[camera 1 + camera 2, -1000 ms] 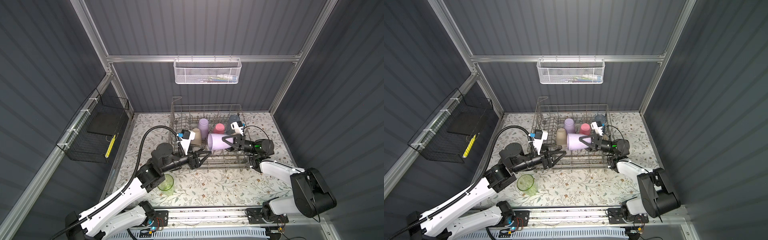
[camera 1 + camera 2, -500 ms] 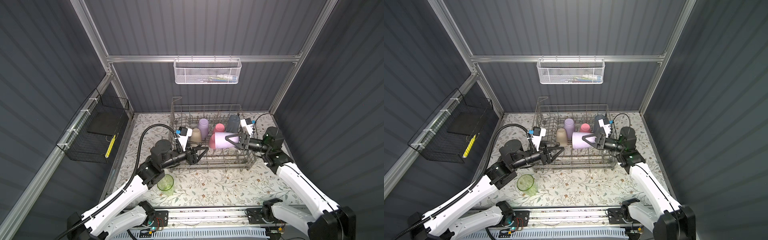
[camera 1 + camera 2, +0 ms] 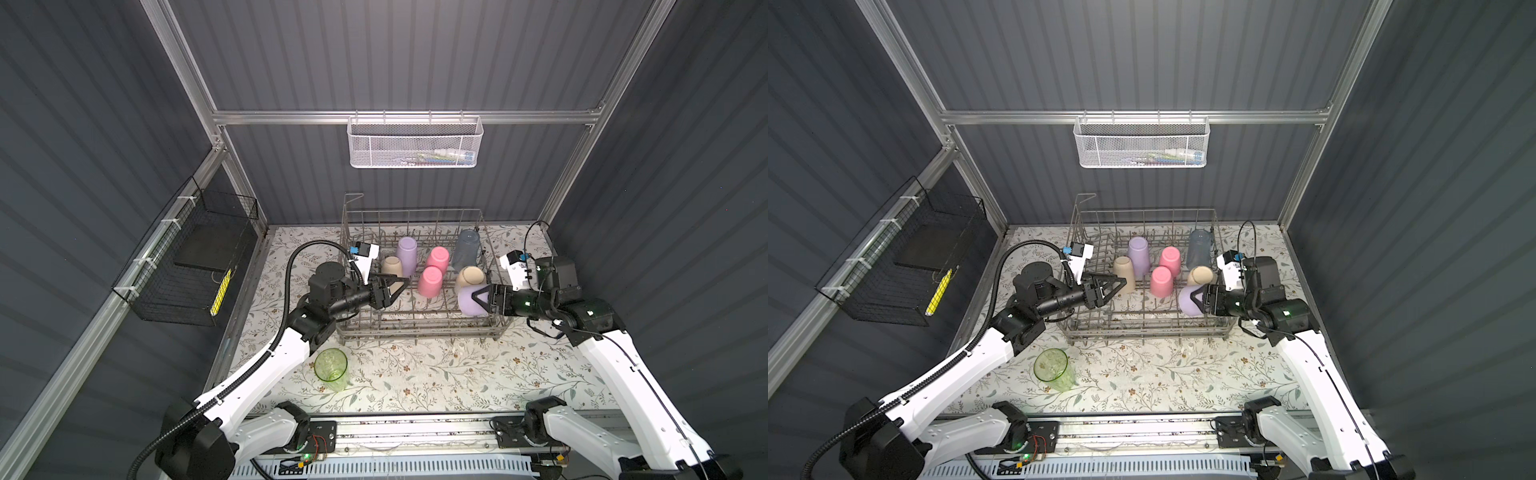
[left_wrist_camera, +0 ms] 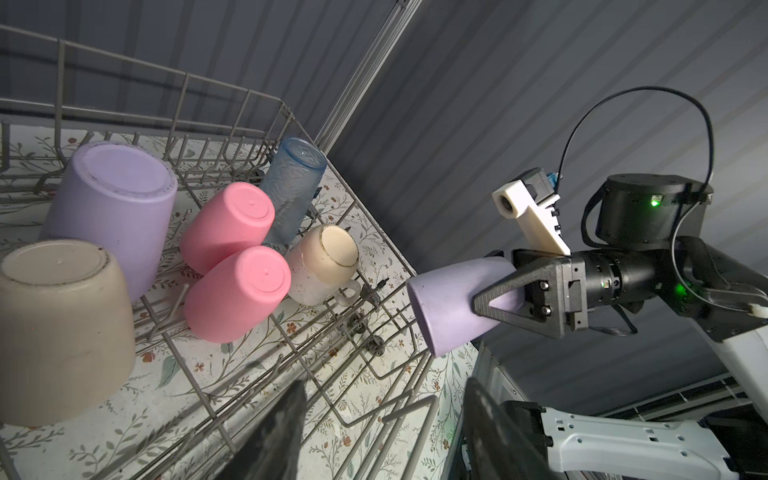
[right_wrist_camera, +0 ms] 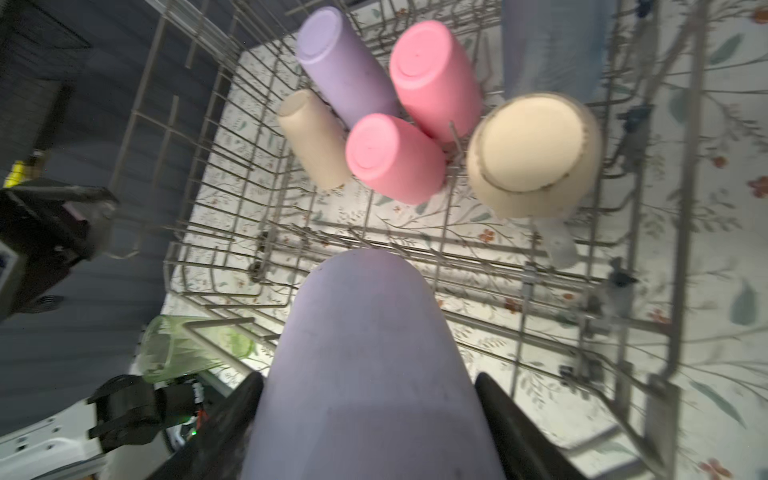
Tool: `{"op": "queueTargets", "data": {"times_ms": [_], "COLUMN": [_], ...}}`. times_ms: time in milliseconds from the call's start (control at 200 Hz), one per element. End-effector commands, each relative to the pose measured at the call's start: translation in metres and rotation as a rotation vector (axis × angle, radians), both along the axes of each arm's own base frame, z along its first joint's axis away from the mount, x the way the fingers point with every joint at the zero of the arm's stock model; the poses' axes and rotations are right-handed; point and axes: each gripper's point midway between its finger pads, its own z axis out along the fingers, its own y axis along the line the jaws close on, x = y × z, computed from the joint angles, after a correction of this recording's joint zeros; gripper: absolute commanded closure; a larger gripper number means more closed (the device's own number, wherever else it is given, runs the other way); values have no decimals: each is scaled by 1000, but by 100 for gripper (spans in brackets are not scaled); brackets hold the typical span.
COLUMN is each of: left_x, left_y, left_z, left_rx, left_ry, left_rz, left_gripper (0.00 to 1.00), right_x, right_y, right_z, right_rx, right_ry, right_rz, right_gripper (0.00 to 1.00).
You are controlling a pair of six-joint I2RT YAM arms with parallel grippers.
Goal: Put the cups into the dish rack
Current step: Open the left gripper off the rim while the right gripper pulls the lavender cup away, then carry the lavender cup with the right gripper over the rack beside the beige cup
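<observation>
Reviewing both top views: right fingers [image 3: 478, 297] grip a lilac cup [image 3: 467, 301] by its narrower end, lying sideways over the dish rack [image 3: 419, 330] at its near right corner. Left fingers [image 3: 392, 283] parted, empty, over the rack's left side. Green cup [image 3: 331, 369] upright on the tabletop [image 3: 415, 374]. Left wrist: six cups [image 4: 237, 291] bottom-up inside. Right wrist: lilac cup clamped between both fingers.

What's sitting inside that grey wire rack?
Six upturned: lilac cup, two pink cups, two cream cups, clear blue cup. Their insides and whatever sits beneath are hidden.
</observation>
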Motion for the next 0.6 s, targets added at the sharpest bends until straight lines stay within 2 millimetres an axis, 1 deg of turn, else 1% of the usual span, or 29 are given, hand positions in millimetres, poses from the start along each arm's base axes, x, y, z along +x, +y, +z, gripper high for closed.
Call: {"op": "queueTargets", "data": {"times_ms": [0,170,475,485,495,595], "left_x": [-1,-3,-7,-6,-7,-7], "left_y": [-3,-2,-1,-1,-1,-2], "left_z": [22,18,10,10,10,7], "left_rx": [-53,-38,-26,-26,-26,-21], "left_ry": [-48,-49,-47,-46,-45,-44], "left_rz": [-27,-30,-41,-41,-42,-45], "left_gripper": [39,38,37,37,37,37], "right_x": [-1,8,31,34,35,43], "right_y": [-22,-34,-40,-40,-39,-41], "right_z": [-8,-9,-19,-25,-27,-33], "right_rx": [-137,-210,-281,-288,-291,-314], "right_ry": [16,16,26,45,50,61], "right_rz": [-43,-90,-108,-105,-104,-109], "right_gripper": [67,67,67,67,67,67]}}
